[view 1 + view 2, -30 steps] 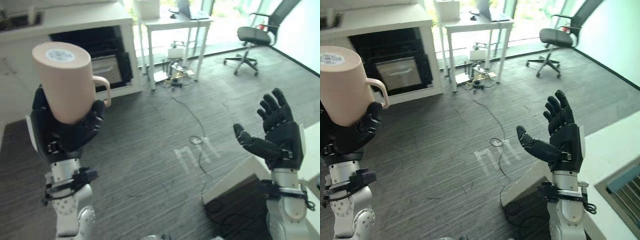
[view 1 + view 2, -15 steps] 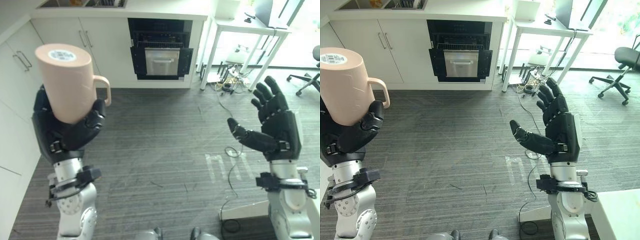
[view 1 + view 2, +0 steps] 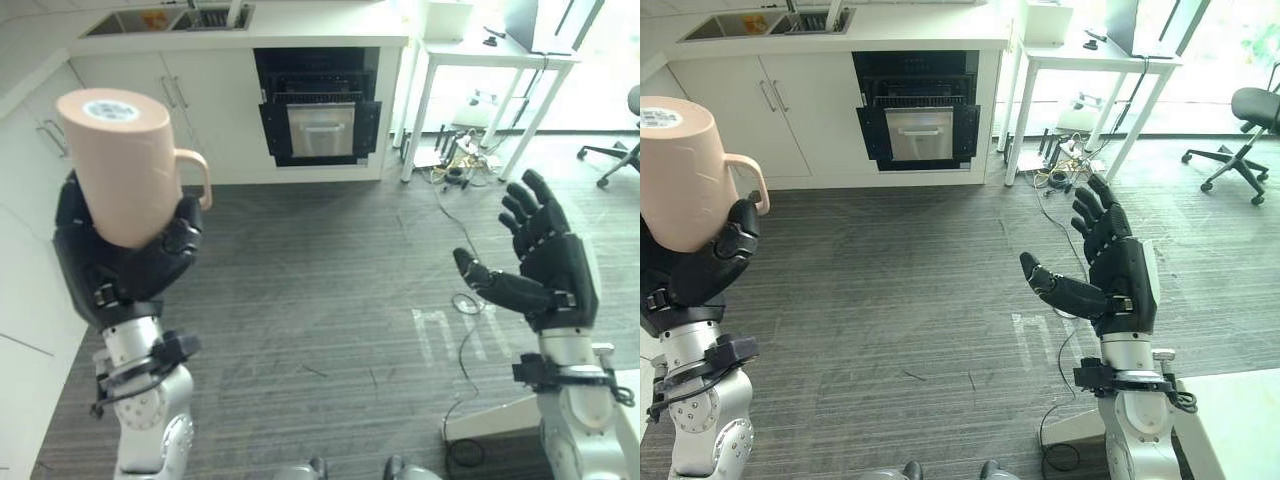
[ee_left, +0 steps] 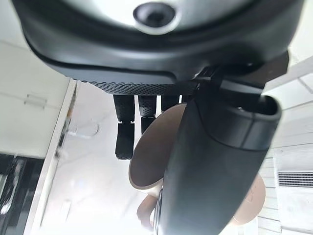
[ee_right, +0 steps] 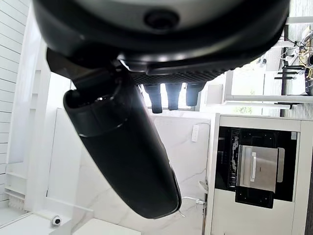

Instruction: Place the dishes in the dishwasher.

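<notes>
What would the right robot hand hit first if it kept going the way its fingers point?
Nothing close. The open right robot hand points up and away over bare carpet. Further along that line stands the white desk beside the open dishwasher; depth is unclear, so it may pass above the desk.

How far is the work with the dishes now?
Done: the left hand has picked up a mug; its fingers curl round it, and it is held upside down. In hand: carrying it; the dishwasher, its dark bay open under the counter, is across the floor ahead. The right hand is open and holds nothing. Left: go there and put the mug inside. I see no dishes loaded yet.
</notes>
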`<state>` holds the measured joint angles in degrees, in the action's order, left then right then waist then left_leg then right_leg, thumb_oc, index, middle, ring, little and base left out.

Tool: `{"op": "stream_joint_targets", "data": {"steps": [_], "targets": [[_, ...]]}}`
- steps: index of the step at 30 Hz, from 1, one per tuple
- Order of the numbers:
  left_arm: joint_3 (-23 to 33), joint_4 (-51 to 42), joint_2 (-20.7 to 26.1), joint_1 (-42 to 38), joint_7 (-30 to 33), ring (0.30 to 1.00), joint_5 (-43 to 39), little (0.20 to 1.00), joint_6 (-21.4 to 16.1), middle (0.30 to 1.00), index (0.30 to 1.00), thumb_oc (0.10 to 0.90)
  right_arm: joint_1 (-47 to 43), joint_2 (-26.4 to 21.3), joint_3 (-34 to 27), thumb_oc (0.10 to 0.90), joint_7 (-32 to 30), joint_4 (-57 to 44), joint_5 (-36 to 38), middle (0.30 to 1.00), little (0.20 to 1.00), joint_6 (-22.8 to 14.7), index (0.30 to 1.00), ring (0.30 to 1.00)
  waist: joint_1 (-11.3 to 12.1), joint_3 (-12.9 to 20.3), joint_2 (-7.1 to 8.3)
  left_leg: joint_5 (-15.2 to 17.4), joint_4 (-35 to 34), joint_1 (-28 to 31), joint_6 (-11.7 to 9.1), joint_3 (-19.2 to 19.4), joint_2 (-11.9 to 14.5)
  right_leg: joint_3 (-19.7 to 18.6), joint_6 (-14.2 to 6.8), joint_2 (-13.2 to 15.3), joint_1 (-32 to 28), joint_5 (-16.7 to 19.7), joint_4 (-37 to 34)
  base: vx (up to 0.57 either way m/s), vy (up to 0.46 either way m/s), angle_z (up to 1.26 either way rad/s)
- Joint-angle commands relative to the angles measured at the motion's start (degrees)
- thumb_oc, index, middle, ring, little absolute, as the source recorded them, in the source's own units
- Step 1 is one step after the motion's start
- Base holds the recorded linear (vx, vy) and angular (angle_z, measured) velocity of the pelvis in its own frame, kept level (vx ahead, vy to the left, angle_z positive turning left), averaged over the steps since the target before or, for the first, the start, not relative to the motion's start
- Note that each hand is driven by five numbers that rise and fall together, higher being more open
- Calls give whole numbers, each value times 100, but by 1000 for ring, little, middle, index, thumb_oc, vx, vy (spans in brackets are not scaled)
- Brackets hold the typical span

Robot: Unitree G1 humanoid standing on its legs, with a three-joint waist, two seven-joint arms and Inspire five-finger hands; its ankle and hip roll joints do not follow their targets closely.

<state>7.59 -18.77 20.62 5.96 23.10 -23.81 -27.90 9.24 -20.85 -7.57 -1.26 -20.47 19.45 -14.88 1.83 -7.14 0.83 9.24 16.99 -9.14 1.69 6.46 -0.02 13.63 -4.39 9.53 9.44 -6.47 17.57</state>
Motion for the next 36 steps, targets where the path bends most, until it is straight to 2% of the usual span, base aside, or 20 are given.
{"op": "stream_joint_targets", "data": {"steps": [1, 14, 19, 20, 21, 22, 23, 25, 26, 27, 29, 30, 32, 34, 36], "targets": [[-434, -496, 222, -397, -325, 300, 260, 300, -783, 300, 300, 400, -53, -210, -141, 800, -288, -491, -144, 900, 900, -794, 900, 900, -531, 585, 29, 476, 20, 64, -88, 362, 205, -169, -109, -383, 199, -146, -38, -32, 28, 8], [-407, -473, 243, -313, -342, 300, 120, 300, -791, 300, 300, 400, -106, -295, 29, 800, -327, -471, -69, 900, 900, -699, 900, 900, -434, 685, 43, 392, 20, 49, -164, 287, 257, -213, 1, -508, 82, -332, -38, -5, -70, -8], [-375, -472, 223, -254, -348, 300, 74, 300, -797, 300, 300, 400, -64, -301, 10, 800, -283, -450, -11, 900, 900, -686, 900, 900, -457, 685, 28, 293, 20, 81, -242, 208, 268, -337, 98, -668, 57, -393, -38, 37, -135, 0], [-388, -464, 214, -253, -329, 300, 75, 300, -807, 300, 300, 400, -77, -311, 18, 800, -281, -439, -19, 900, 900, -674, 900, 900, -451, 670, 38, 229, 20, 124, -271, 219, 239, -352, 131, -681, 45, -401, -38, 73, -168, 0], [-404, -448, 199, -269, -331, 300, 44, 300, -831, 300, 300, 400, -104, -378, -2, 800, -279, -413, 17, 900, 900, -675, 900, 900, -438, 612, 142, 99, 20, 268, -311, 364, 142, -359, 181, -593, 12, -392, -38, 95, -199, -4], [-403, -450, 164, -268, -385, 300, 11, 300, -857, 300, 300, 400, -79, -423, -34, 800, -288, -395, 34, 900, 900, -722, 900, 900, -406, 540, 272, -309, 20, 391, -398, 455, 26, -364, 243, -487, -38, -396, -38, 103, -204, -1], [-394, -464, 119, -256, -460, 300, -2, 300, -854, 300, 300, 400, -36, -421, -67, 800, -292, -395, 12, 900, 900, -742, 900, 900, -364, 457, 330, -585, 127, 318, -480, 447, 3, -345, 280, -442, -101, -394, -38, 84, -144, -2], [-371, -482, 49, -239, -591, 300, -50, 300, -814, 300, 300, 400, -1, -398, -115, 800, -300, -405, -15, 900, 900, -714, 900, 900, -340, 337, 346, -712, 89, 65, -498, 587, 162, -282, 279, -419, -175, -389, -38, 92, -21, 16], [-352, -489, 36, -221, -617, 300, -78, 300, -780, 300, 300, 400, -17, -385, -117, 800, -278, -390, -9, 900, 900, -699, 900, 900, -341, 289, 291, -631, 20, -48, -483, 691, 319, -262, 258, -454, -214, -413, -38, 192, 136, 33], [-317, -477, 36, -171, -633, 300, -97, 300, -767, 300, 300, 400, -48, -351, -89, 800, -214, -340, -9, 900, 900, -710, 900, 900, -334, 245, 108, -507, 20, -400, -541, 754, 698, -219, 222, -590, -296, -503, -38, 244, 188, 25], [-270, -456, 46, -77, -638, 300, -106, 300, -799, 300, 300, 400, -18, -332, -79, 800, -122, -372, -4, 900, 900, -694, 900, 900, -290, 234, -52, -619, 20, -819, -646, 663, 1023, -204, 202, -719, -410, -632, -38, 310, 200, 29], [-245, -454, 39, 17, -571, 300, -42, 300, -846, 300, 300, 400, 38, -340, -63, 800, -18, -414, 26, 900, 900, -700, 900, 900, -230, 228, -118, -777, 20, -1096, -698, 409, 1123, -311, 222, -807, -496, -738, -38, 315, 193, 19], [-180, -418, 20, 93, -595, 300, -59, 300, -906, 300, 300, 400, 68, -435, -93, 800, 89, -426, 139, 900, 900, -688, 900, 900, -178, 268, -153, -869, 20, -1197, -721, 313, 1120, -362, 246, -824, -575, -840, -38, 393, 306, -55], [-112, -402, 34, 98, -653, 300, -122, 300, -909, 300, 300, 400, 189, -467, -189, 800, 176, -475, 336, 900, 900, -764, 900, 900, -176, 372, -138, -638, 20, -1036, -594, 360, 997, -336, 74, -559, -718, -797, -38, 488, 441, -80], [-143, -374, 75, -16, -689, 300, -137, 300, -874, 300, 300, 400, 196, -438, -205, 800, 93, -514, 356, 900, 900, -736, 900, 900, -156, 407, -109, -560, 20, -974, -510, 308, 862, -358, -28, -436, -823, -775, -38, 330, 281, -66]]}}
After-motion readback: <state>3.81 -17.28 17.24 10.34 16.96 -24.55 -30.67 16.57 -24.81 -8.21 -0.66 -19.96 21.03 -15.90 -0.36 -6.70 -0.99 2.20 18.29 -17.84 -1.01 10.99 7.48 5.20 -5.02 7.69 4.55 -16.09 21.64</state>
